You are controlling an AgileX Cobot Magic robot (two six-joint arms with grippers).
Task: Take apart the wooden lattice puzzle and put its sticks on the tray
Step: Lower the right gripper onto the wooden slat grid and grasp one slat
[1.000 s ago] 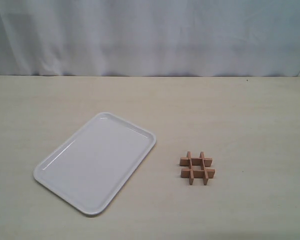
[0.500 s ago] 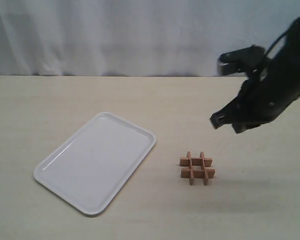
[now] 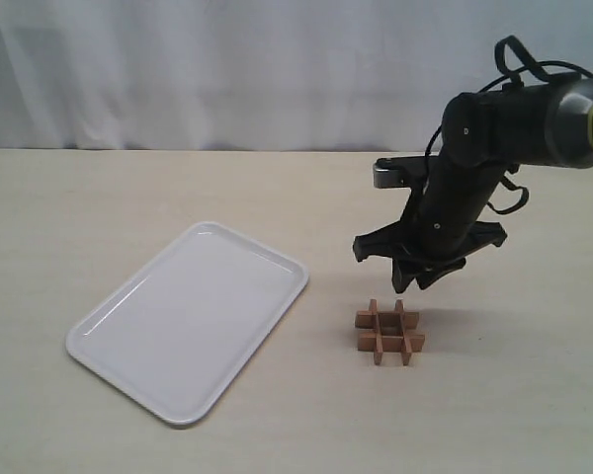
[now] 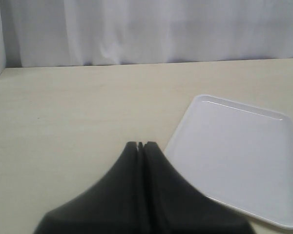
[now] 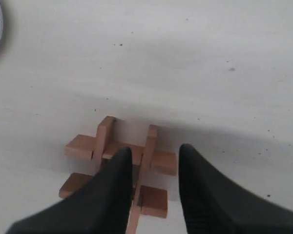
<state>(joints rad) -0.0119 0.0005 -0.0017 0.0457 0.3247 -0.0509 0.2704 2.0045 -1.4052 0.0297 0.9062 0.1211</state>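
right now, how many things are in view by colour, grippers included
white: 1, tray
light brown: 4, sticks locked in one puzzle
black: 2, left gripper and right gripper
total: 7

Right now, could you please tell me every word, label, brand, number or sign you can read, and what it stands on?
None: no readable text or sign on the tray, the wooden lattice puzzle, the table, the curtain or the right arm.
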